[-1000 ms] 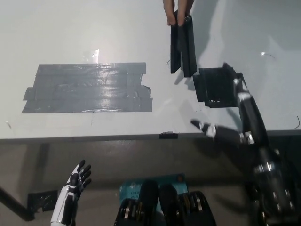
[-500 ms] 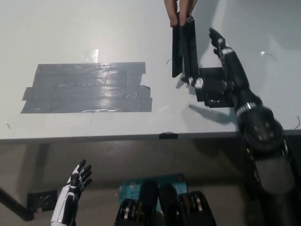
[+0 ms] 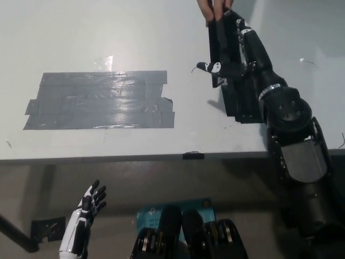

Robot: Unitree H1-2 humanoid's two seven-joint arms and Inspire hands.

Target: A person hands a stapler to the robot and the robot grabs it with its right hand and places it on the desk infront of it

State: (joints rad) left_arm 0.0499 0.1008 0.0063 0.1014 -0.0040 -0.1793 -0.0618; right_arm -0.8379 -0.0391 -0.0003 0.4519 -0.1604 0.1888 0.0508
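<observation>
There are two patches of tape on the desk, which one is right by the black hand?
The small black patch, directly under the right hand holding the stapler. The big grey patch lies apart, far toward the robot's left.

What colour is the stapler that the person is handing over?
Black, seen in the head view: the stapler hangs from the person's hand, with the right robot hand against it.

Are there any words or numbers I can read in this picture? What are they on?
No text can be read here.
Blue panel at the bottom edge, below the desk: pale print on it, too small and blurred to read.
Grey tape patch on the desk: no writing on it.
Stapler, held between the person's hand and the robot's right hand: plain black, no label to be seen.
</observation>
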